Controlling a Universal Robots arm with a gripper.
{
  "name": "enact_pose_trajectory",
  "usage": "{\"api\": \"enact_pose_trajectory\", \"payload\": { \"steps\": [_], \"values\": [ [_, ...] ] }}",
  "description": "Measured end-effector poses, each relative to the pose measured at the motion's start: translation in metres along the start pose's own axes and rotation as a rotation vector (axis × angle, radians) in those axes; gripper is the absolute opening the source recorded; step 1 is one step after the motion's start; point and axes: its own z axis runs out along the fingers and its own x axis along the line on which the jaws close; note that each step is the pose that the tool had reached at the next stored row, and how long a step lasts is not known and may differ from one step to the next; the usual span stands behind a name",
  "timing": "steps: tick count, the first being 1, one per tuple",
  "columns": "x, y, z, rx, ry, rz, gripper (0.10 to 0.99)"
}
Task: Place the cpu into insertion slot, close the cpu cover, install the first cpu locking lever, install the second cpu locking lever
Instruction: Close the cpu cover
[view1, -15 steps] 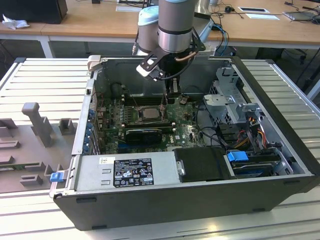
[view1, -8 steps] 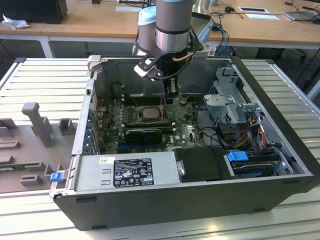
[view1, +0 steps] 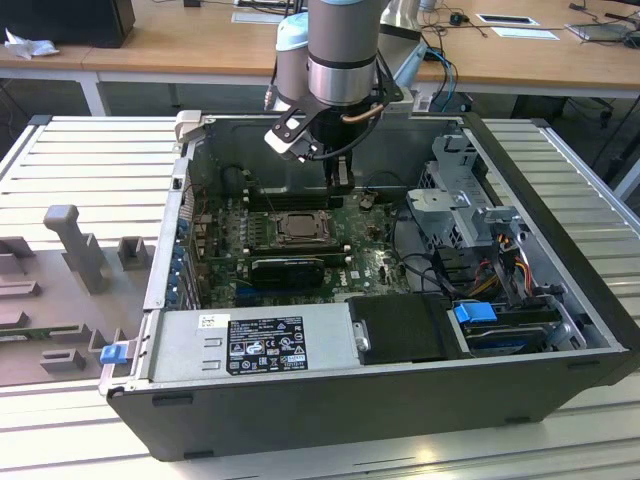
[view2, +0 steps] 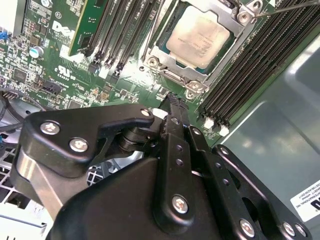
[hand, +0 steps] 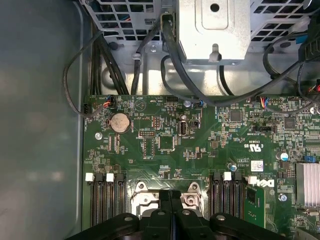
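The cpu (view2: 197, 37), a pale silver square, lies in the insertion slot (view1: 270, 232) on the green board inside the open computer case. The silvery cpu cover (view2: 172, 75) lies down flat as a frame around the chip. A thin wire lever (view2: 292, 7) stands off the socket's far corner. My gripper (view2: 172, 100) is shut with nothing between its black fingers, hovering just above the board beside the socket's edge. In the exterior view the gripper (view1: 342, 183) hangs a little behind the socket, toward the exterior view's right. In the first wrist view the closed fingertips (hand: 170, 196) cover the socket's middle.
Black memory slots (view2: 240, 65) flank the socket on both sides. A black graphics card (view1: 288, 268) and the grey power supply (view1: 250, 345) lie nearer the front. A metal drive cage (view1: 465, 200) and dark cables (hand: 150, 50) crowd the exterior view's right. Case walls (view1: 165, 260) ring everything.
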Motion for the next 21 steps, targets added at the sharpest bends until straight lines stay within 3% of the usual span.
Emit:
{"api": "enact_pose_trajectory", "payload": {
  "steps": [21],
  "values": [
    [0.0000, -0.0090, -0.0006, 0.000, 0.0000, 0.000, 0.106]
  ]
}}
